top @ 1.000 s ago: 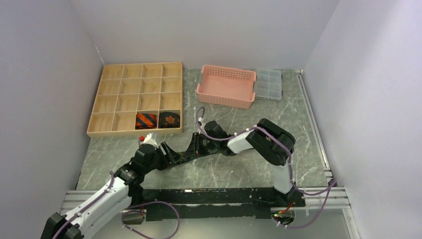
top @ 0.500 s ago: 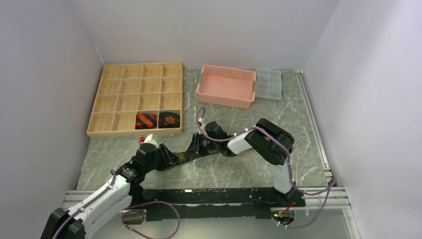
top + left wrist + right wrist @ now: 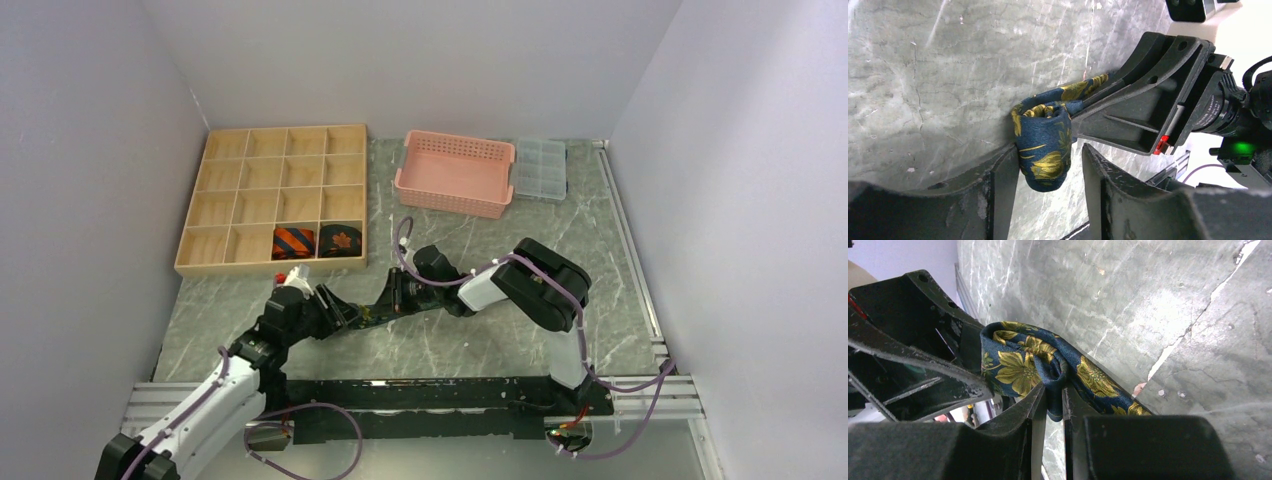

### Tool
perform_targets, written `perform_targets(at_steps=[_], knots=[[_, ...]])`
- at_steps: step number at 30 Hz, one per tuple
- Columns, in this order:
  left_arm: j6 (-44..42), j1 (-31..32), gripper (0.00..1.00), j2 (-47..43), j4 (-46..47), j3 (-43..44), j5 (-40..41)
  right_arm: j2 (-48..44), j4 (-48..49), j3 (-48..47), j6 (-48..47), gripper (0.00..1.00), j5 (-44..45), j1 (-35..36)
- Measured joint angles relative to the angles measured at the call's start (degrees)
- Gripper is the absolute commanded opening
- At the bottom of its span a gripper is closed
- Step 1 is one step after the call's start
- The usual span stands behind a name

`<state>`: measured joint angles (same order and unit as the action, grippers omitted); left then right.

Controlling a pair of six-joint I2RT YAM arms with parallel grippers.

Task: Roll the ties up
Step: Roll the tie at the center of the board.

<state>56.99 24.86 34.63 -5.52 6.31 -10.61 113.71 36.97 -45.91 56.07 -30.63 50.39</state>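
A dark blue tie with yellow-green flowers (image 3: 1045,145) is partly rolled on the marble table between my two grippers; it also shows in the top view (image 3: 368,316). My left gripper (image 3: 1049,150) is open around the roll, its left finger touching the fabric and a gap at the other finger. My right gripper (image 3: 1053,390) is shut on a fold of the floral tie (image 3: 1020,365). A rolled orange-and-black striped tie (image 3: 294,240) and a rolled black tie with an orange leaf (image 3: 340,240) sit in neighbouring compartments of the wooden tray (image 3: 270,160).
The wooden tray with several compartments stands at the far left. A pink basket (image 3: 455,175) and a clear plastic box (image 3: 540,168) stand at the back. Both arms meet low over the table's near middle, close to each other.
My left arm has shifted slightly, its wrist nudging a little up and left. The right arm and the tie stay where they were.
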Motion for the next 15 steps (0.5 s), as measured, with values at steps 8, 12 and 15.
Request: perform_targets(at_steps=[8,12,15], knots=[[0.9,-5.3,0.45,3.7,3.5,-0.6,-6.2,0.0,0.9,0.5,-0.2,0.19,0.0,0.0],[1.0,-5.9,0.31,6.5,6.6,-0.9,-8.0,0.0,1.0,0.5,-0.3,0.19,0.0,0.0],[1.1,-6.1,0.12,8.2,8.8,-1.0,-9.2,0.0,1.1,0.5,-0.4,0.19,0.0,0.0]])
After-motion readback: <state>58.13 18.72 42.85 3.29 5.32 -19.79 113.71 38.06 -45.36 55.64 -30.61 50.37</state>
